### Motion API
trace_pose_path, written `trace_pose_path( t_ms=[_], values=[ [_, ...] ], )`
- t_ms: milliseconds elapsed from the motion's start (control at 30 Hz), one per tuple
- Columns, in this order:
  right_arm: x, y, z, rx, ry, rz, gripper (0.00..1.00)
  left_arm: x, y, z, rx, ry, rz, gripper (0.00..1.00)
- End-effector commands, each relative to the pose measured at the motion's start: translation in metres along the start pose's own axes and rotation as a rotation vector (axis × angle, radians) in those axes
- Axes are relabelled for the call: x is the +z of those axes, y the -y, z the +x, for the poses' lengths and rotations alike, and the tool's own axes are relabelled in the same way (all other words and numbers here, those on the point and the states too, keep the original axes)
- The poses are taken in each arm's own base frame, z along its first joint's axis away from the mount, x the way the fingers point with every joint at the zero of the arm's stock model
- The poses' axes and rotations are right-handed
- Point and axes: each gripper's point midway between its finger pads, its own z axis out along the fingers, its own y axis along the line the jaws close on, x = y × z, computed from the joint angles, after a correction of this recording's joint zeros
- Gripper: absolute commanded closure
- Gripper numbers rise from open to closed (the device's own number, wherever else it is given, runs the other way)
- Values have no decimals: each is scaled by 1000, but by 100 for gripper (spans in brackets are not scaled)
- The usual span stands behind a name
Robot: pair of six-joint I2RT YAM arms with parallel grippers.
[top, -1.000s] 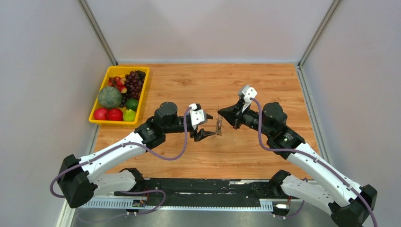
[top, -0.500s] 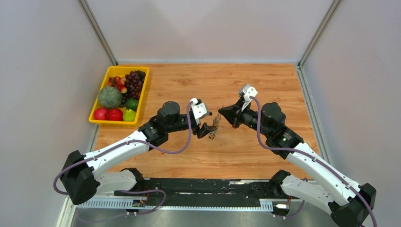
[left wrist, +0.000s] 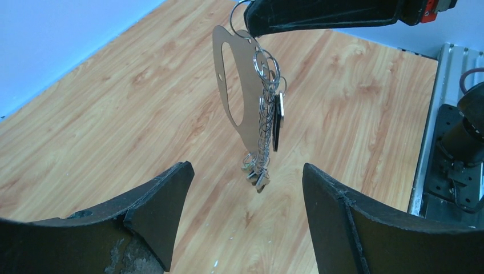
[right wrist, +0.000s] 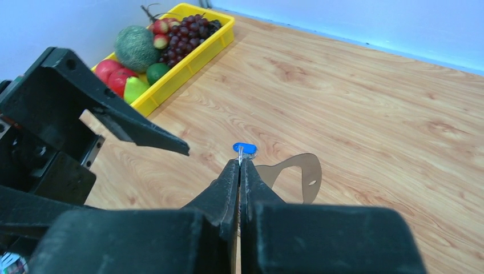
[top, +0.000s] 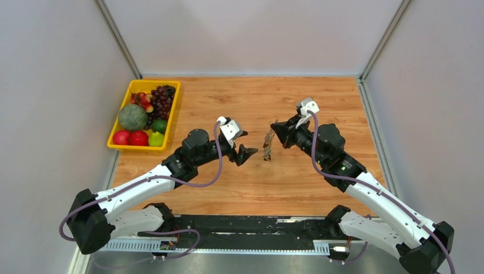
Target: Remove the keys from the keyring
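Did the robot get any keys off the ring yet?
Not yet, as far as I can see. Done: the right gripper, shut, holds the keyring up in the air by its top. In hand: the left gripper is open, facing the bunch but not touching it. Left: the keys I can see dangle from the ring, so each has to come off.

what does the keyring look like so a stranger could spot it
Over the middle of the wooden table, the shut right gripper dangles a small bunch. The keyring is the thin round wire ring at its top, unlike the big flat plate with a long oval opening and tiny keys below it.
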Motion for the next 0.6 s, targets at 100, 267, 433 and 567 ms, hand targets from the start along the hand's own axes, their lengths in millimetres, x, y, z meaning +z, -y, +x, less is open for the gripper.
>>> trace_pose_path(
  t_ms=[100,267,433,567],
  values=[
    [-3,20,-47,63,170,144,100,9,-2,-25,-34,111,-12,20],
    [-3,25,-49,67,181,170,100,21,-1,-32,-59,138,8,22],
    [-3,28,-51,73,191,193,100,38,5,-32,-83,146,40,32],
    [-2,30,-52,72,194,200,100,49,7,-34,-84,159,41,32]
  ],
)
